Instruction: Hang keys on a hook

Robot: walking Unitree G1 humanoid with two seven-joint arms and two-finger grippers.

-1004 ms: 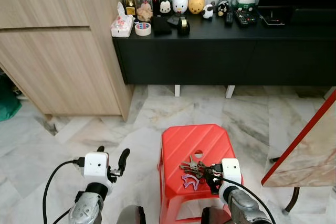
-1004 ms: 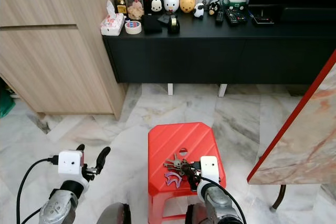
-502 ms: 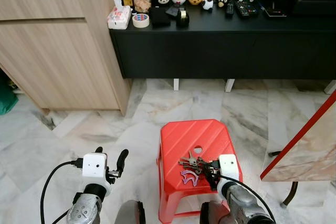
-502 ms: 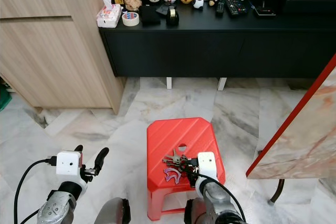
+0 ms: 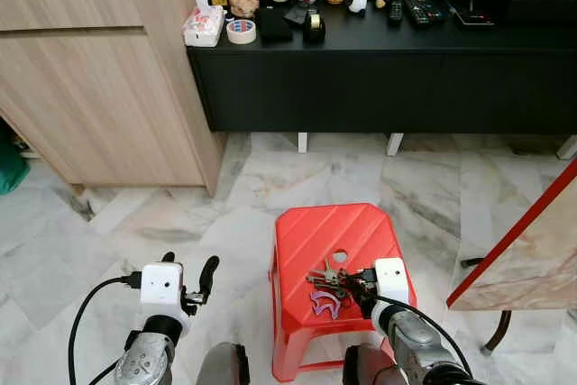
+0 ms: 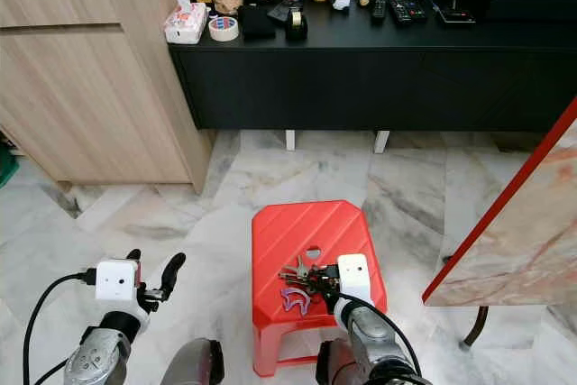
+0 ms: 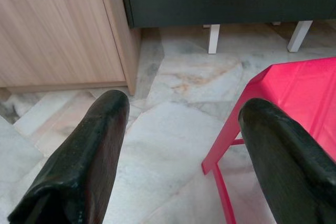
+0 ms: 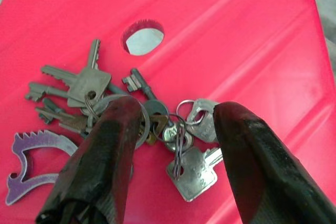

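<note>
**Over the red stool: right gripper spread above the key bunch**

Low in the centre of the left eye view stood a red plastic stool (image 5: 335, 241) on the pale marble floor (image 5: 180, 214), and on its seat, toward the lower left part, lay the bunch of keys (image 5: 330, 284). The right gripper (image 5: 357, 284) sat at the lower right of that frame, directly at the bunch. Seen from the right wrist, its two black fingers (image 8: 105, 156) stood apart with the key rings and several silver keys between their tips, one finger overlapping the large ring; whether the tips touched the metal could not be told. A purple flat key tool (image 8: 31, 156) lay at the near edge of the bunch, and the round hole (image 8: 142, 38) in the seat showed just beyond the keys.

At the lower left of the left eye view the left gripper (image 5: 187, 279) hung over the floor beside the stool, its fingers (image 7: 79, 161) spread wide and holding nothing.

Across the top of the frame ran a long black cabinet (image 5: 379, 87) with figurines, a jar, a roll of tape and remotes on top. A light wooden cupboard (image 5: 99, 87) filled the upper left. A red-edged marble slab (image 5: 532, 250) leaned at the right edge.
</note>
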